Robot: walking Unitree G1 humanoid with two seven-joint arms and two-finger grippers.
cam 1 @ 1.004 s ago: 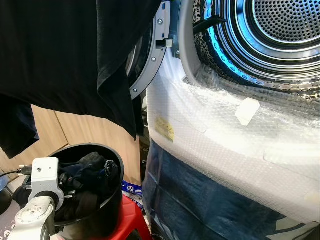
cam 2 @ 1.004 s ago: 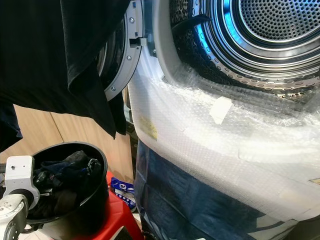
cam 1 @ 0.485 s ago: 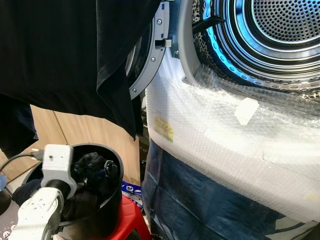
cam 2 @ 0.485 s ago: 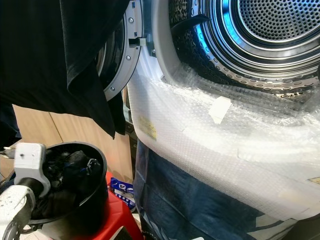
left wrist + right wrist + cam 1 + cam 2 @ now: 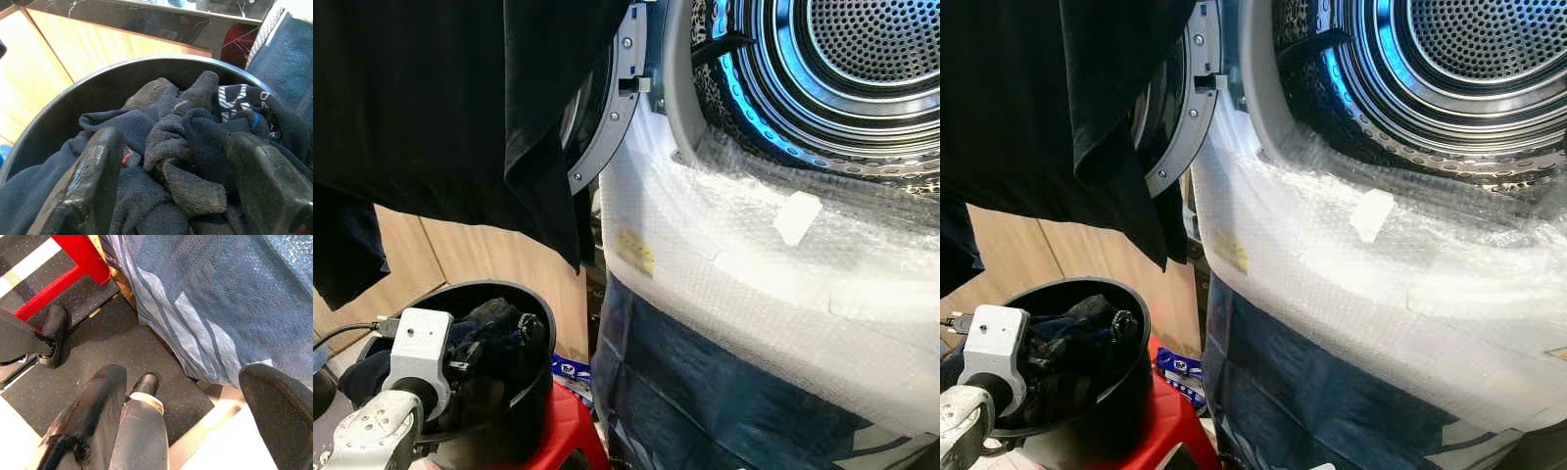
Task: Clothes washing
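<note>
Now the left hand [image 5: 171, 181], fingers spread wide, hovers over dark laundry [image 5: 186, 142] in the black bucket [image 5: 533, 392]; a hanging black garment [image 5: 440, 108] possibly blocks the washer door [image 5: 612, 108].

The right hand [image 5: 181, 416] hangs open above the floor [image 5: 117, 347].

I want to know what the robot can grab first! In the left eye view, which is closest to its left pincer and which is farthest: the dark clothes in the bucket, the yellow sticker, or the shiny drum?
1. Dark clothes: right at the left pincer, inside the black bucket.
2. Yellow sticker: to the right and higher, on the bubble wrap.
3. Shiny drum: farthest, top right.
</note>
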